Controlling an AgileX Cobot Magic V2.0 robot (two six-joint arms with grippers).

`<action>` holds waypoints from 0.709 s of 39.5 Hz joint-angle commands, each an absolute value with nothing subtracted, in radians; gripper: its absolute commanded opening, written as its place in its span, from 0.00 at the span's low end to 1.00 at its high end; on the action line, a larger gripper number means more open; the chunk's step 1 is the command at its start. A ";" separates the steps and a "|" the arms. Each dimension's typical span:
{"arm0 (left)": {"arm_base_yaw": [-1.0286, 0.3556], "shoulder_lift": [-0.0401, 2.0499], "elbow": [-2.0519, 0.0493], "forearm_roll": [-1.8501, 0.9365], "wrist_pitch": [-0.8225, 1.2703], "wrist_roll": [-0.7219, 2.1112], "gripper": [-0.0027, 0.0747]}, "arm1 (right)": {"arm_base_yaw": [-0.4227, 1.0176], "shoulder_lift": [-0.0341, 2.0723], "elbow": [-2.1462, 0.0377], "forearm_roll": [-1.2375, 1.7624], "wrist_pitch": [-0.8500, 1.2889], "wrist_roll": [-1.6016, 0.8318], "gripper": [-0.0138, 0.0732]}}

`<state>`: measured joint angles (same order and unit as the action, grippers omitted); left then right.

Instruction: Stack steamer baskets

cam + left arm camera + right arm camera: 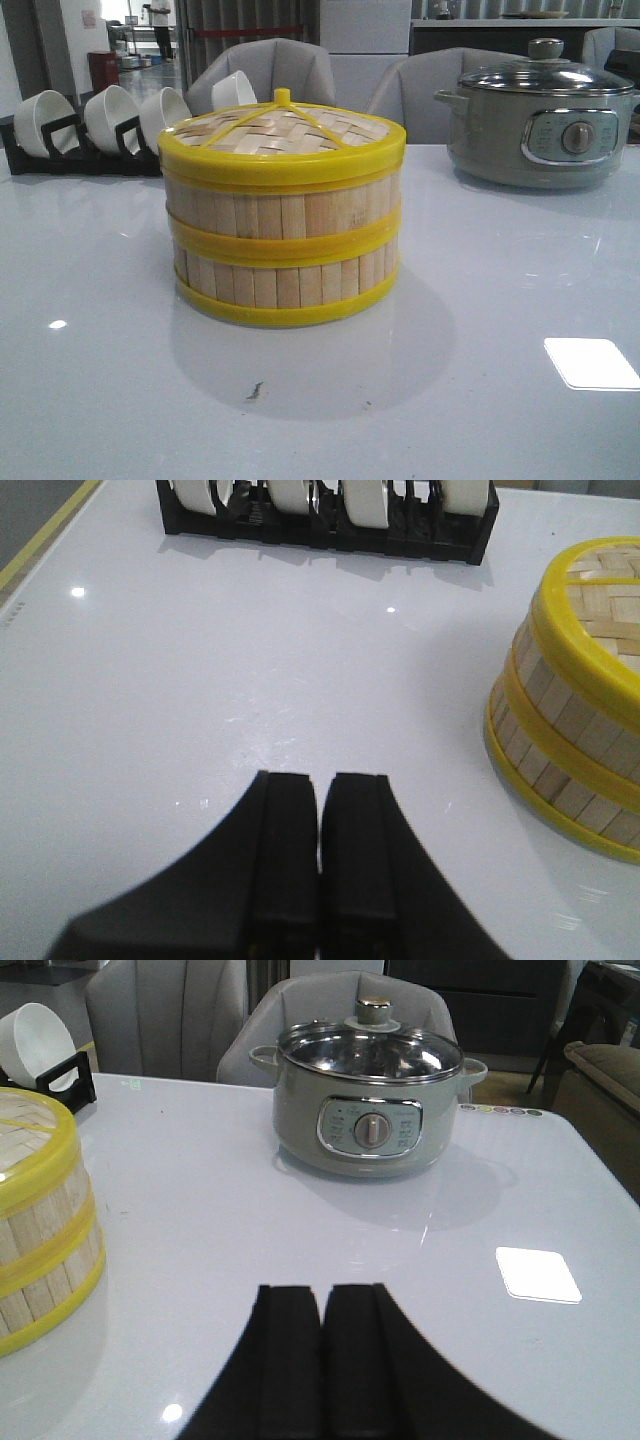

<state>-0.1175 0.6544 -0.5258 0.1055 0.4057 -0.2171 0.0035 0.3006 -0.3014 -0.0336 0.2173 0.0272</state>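
Two steamer baskets stand stacked in the middle of the white table, the upper basket [285, 207] on the lower basket [285, 282]. A flat woven lid [283, 130] with yellow rim and knob covers the top. The stack also shows in the left wrist view [565, 735] and in the right wrist view [40, 1230]. My left gripper [320, 785] is shut and empty, above bare table left of the stack. My right gripper [320, 1295] is shut and empty, above bare table right of the stack. Neither gripper shows in the front view.
A black rack with white bowls [90, 125] stands at the back left, also in the left wrist view [325, 520]. A grey electric pot with a glass lid [545, 120] stands at the back right, also in the right wrist view [370, 1100]. Chairs stand behind the table.
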 commanded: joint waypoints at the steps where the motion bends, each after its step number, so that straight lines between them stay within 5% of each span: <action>1: -0.126 0.650 -0.554 0.108 0.328 -0.230 0.14 | -0.003 0.304 -0.331 -0.039 0.125 0.025 0.22; 28: -0.124 0.466 -0.531 0.162 0.283 -0.230 0.14 | -0.003 0.304 -0.331 -0.039 0.124 0.025 0.22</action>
